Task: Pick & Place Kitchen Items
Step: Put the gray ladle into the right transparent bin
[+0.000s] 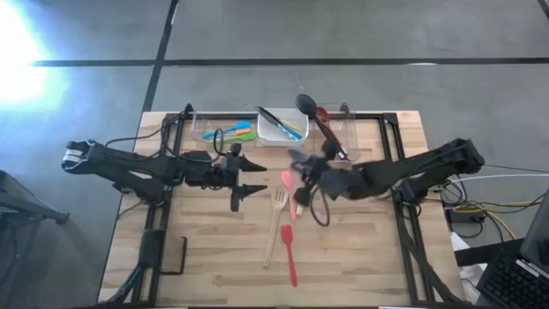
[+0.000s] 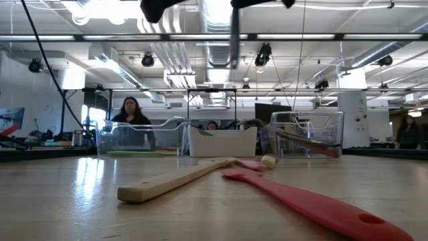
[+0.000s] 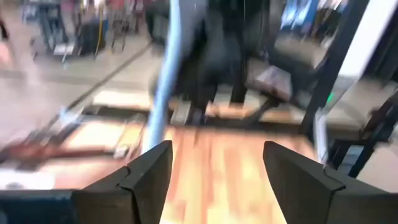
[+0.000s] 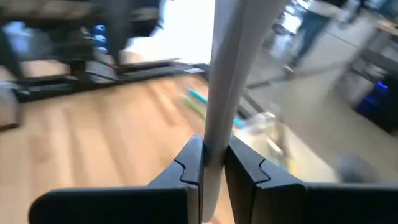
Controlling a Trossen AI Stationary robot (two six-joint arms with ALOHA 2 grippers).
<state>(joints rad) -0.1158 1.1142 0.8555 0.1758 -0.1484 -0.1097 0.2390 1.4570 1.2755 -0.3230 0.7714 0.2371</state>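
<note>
Slipping is being risked: grey utensil (image 4: 233, 74) is being pinched thinly by right tool (image 4: 211, 165), centre frame; left tool (image 3: 214, 174) is being held spread.

A robotics lab or workshop: bare silver ceiling ducts (image 2: 214, 27) at twelve o'clock, long black equipment benches (image 2: 47, 144) (a seated person (image 2: 132, 117) behind).

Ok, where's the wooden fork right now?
High view: the wooden fork lies mid-table, just left of the pink spatula and the red spatula.
</note>
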